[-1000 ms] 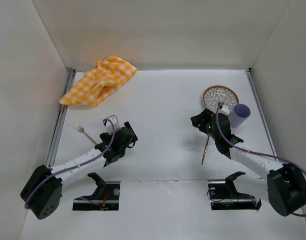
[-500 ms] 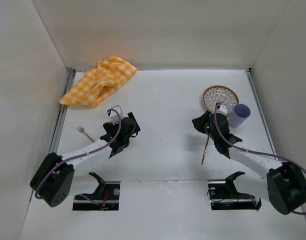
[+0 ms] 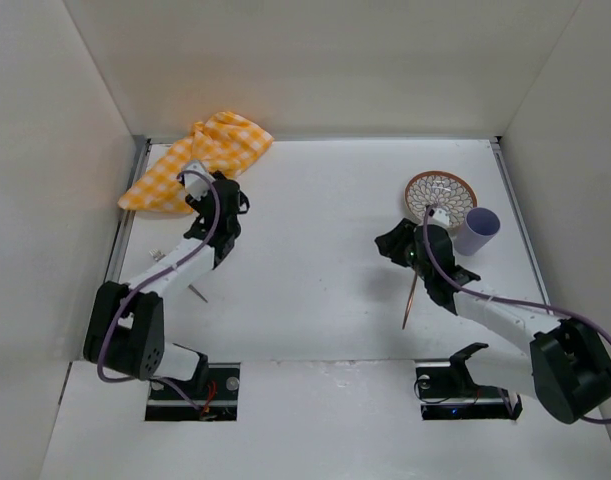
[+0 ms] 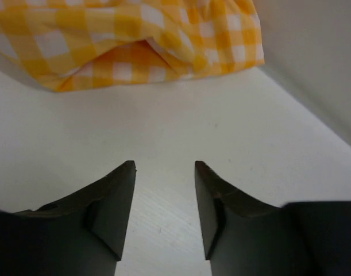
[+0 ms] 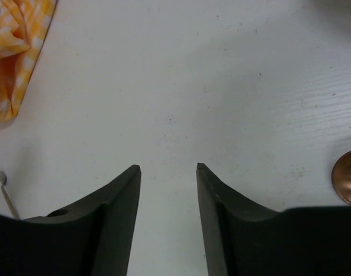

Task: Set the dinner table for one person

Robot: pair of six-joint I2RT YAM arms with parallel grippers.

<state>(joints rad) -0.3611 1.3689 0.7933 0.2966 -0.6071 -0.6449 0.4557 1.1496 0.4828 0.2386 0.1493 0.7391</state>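
Note:
The dinner table [image 3: 325, 215] is the white railed surface. A yellow-and-white checked cloth [image 3: 200, 160] lies bunched at its far left. My left gripper [image 3: 223, 188] is open and empty just in front of the cloth's near edge; in the left wrist view [image 4: 165, 167] the cloth [image 4: 135, 40] fills the top. A patterned plate [image 3: 440, 193] and a lavender cup [image 3: 479, 230] stand at the far right. A copper utensil [image 3: 412, 295] lies near them. My right gripper [image 3: 388, 245] is open and empty beside the plate, over bare table [image 5: 168, 168].
A fork [image 3: 161, 258] lies at the left under my left arm, and shows in the right wrist view [image 5: 6, 192]. The cloth [image 5: 17, 52] shows at that view's top left. Metal rails [image 3: 120, 245] run along both sides. White walls enclose the table.
My left gripper has risen and moved forward on the left side, up to the cloth. My right gripper has shifted slightly left. Both stayed open and empty.

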